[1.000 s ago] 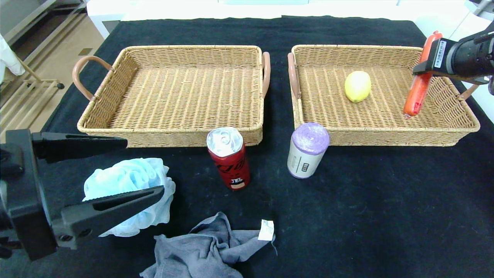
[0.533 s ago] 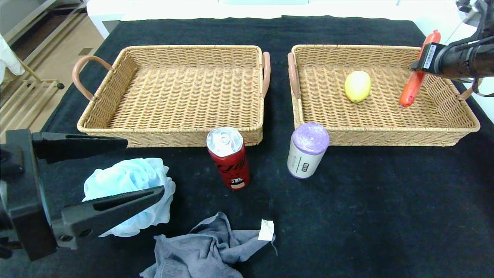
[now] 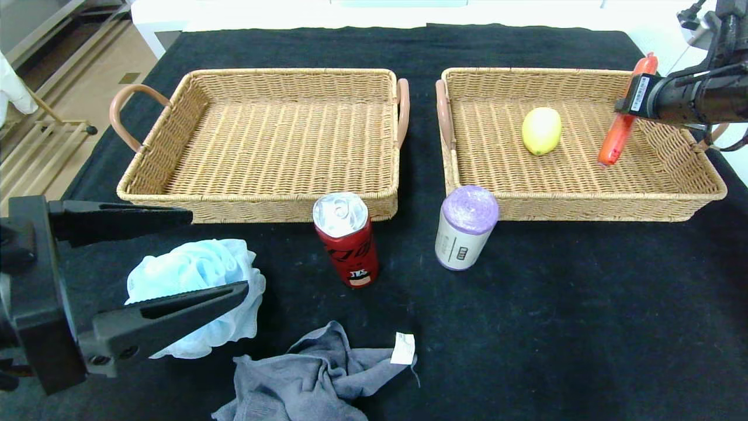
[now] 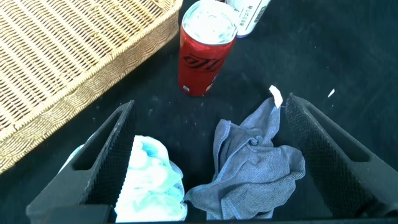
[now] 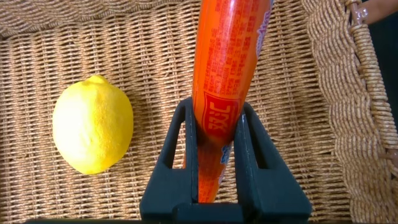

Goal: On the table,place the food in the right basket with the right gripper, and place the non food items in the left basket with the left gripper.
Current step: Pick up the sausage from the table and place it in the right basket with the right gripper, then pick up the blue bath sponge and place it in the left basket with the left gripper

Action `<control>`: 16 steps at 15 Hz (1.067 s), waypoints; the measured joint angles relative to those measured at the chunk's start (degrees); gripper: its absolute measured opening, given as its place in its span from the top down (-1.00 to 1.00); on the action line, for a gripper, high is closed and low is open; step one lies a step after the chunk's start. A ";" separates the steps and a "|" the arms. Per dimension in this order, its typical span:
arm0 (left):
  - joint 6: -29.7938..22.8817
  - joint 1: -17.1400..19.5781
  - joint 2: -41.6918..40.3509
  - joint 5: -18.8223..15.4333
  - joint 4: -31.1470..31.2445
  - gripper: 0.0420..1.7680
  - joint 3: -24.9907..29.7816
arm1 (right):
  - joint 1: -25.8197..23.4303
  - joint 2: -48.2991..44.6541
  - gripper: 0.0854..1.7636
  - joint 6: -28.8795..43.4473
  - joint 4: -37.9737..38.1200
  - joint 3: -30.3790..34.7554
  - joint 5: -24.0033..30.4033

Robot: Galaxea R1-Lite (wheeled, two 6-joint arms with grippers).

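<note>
Right gripper (image 3: pixel 626 104) is over the right basket (image 3: pixel 584 202), clamped tight on the sausage (image 3: pixel 623 120). The sausage hangs tilted, lower tip close above the basket floor near the far right side; whether it touches the weave, I can't tell. In the wrist view the sausage (image 5: pixel 225 87) runs straight between the two black fingers (image 5: pixel 180 149), gripped near its middle. The lemon (image 3: pixel 541 131) already lies in that basket, well apart from the sausage.

Left gripper (image 3: pixel 175 263) sits low at the near left, jaws spread wide and holding nothing, with the sponge (image 3: pixel 196 292) on the table (image 3: pixel 555 321) between and beneath its fingers. From its own camera, sponge (image 4: pixel 149 180) and cloth (image 4: pixel 255 165) both lie between the open fingers.

The cloth (image 3: pixel 310 380) is crumpled at the near edge, white tag showing. The can (image 3: pixel 346 240) stands upright just in front of the left basket (image 3: pixel 257 204), which holds nothing. The roll (image 3: pixel 466 228) stands just in front of the right basket's near left corner.
</note>
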 joint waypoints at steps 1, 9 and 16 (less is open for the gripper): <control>0.00 0.00 -0.02 0.02 0.00 -0.94 0.00 | 0.06 0.04 0.54 -0.23 0.00 0.00 0.02; -0.10 0.00 -0.11 0.06 -0.07 -0.94 0.00 | 0.28 -0.66 -0.40 -1.60 0.56 0.55 -0.06; -0.10 0.09 -0.61 0.09 -0.11 -0.94 -0.05 | 0.37 -9.47 -0.72 -9.29 0.89 9.26 8.81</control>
